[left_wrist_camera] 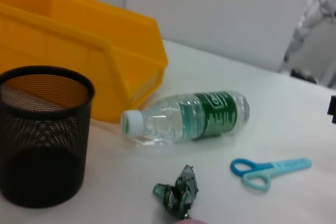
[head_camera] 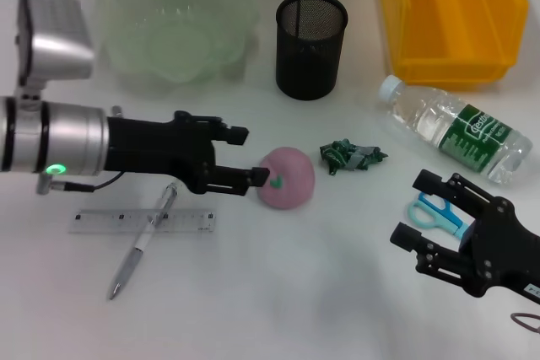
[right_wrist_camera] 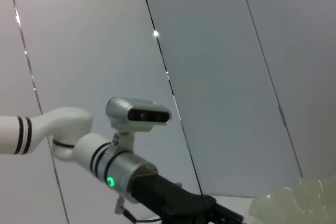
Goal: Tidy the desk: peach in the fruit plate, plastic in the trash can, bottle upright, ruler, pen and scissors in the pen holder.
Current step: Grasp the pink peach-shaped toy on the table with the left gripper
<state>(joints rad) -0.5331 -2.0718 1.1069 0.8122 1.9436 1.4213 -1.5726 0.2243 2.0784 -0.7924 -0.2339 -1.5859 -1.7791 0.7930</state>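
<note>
Bottle label: you can see white lettering on the green band of the lying bottle (head_camera: 456, 126), but in the head view it is too small for you to read; the left wrist view shows the same band with a white mark you cannot make out either.
Ruler: you will find fine graduation marks along the clear ruler (head_camera: 142, 222), though no numbers can be read.
Left arm: you see a lit green dot on the silver cuff (head_camera: 56, 169), a light and not a text.
Everything else: you have no readable text, brand or number anywhere.
</note>
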